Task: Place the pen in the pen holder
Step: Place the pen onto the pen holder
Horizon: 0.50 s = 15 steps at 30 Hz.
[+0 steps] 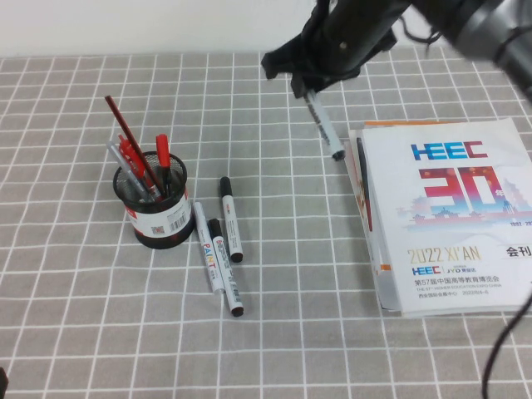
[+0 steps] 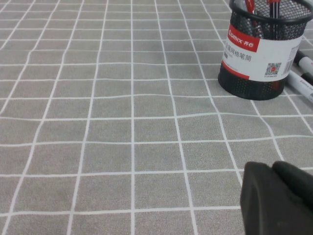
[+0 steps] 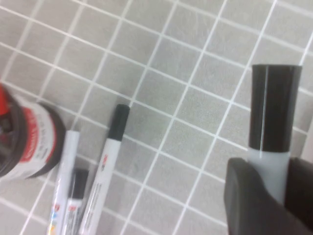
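The right claw (image 1: 309, 90), upper centre of the high view, grips the slim white-barrelled, black-capped pen (image 1: 324, 125), hanging tilted above the grey checked tabletop (image 1: 332, 274). Carry it left, upright it over the black wire-mesh pen holder (image 1: 151, 204), avoiding the red pens (image 1: 133, 154). The left claw (image 2: 276, 198) idles low; it holds nothing.

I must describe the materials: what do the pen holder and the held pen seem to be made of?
Pen holder: apparently black metal wire mesh, see-through, with a glossy paper label. Pen, held in the right claw above the table: smooth white barrel with black cap, probably plastic. Left claw is parked low nearby.
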Each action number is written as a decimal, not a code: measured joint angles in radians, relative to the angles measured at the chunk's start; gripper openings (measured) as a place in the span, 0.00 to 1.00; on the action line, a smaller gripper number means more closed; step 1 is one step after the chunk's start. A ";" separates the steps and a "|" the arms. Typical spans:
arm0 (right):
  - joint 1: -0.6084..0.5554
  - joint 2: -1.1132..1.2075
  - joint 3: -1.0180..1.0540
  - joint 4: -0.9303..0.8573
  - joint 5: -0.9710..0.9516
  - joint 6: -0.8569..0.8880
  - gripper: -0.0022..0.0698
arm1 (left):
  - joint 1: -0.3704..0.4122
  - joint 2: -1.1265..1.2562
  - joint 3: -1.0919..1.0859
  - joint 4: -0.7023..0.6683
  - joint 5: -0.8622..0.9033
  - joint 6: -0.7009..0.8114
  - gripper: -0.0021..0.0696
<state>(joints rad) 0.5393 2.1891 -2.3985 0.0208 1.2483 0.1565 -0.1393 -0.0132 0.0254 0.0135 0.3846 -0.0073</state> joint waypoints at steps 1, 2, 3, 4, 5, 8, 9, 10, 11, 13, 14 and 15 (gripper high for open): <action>0.000 -0.021 0.018 0.000 0.000 -0.008 0.17 | 0.000 0.000 0.000 0.000 0.000 0.000 0.02; 0.000 -0.039 0.037 0.000 0.002 -0.012 0.17 | 0.000 0.000 0.000 0.000 0.000 0.000 0.02; 0.000 -0.053 0.055 -0.002 0.002 -0.014 0.17 | 0.000 0.000 0.000 0.000 0.000 0.000 0.02; 0.000 -0.070 0.080 -0.004 0.002 -0.017 0.17 | 0.000 0.000 0.000 0.000 0.000 0.000 0.02; 0.000 -0.084 0.102 -0.006 0.002 -0.016 0.17 | 0.000 0.000 0.000 0.000 0.000 0.000 0.02; 0.000 -0.153 0.209 -0.004 -0.012 -0.020 0.17 | 0.000 0.000 0.000 0.000 0.000 0.000 0.02; 0.000 -0.177 0.255 -0.004 -0.032 -0.020 0.17 | 0.000 0.000 0.000 0.000 0.000 0.000 0.02; 0.000 -0.219 0.307 0.000 -0.069 -0.020 0.17 | 0.000 0.000 0.000 0.000 0.000 0.000 0.02; 0.000 -0.260 0.363 0.001 -0.113 -0.021 0.17 | 0.000 0.000 0.000 0.000 0.000 0.000 0.02; 0.000 -0.343 0.480 0.003 -0.207 -0.023 0.17 | 0.000 0.000 0.000 0.000 0.000 0.000 0.02; 0.000 -0.394 0.552 0.008 -0.264 -0.025 0.17 | 0.000 0.000 0.000 0.000 0.000 0.000 0.02; 0.000 -0.447 0.628 0.021 -0.325 -0.036 0.17 | 0.000 0.000 0.000 0.000 0.000 0.000 0.02</action>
<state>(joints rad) 0.5393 1.7422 -1.7709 0.0420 0.9234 0.1210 -0.1393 -0.0132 0.0254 0.0135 0.3846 -0.0073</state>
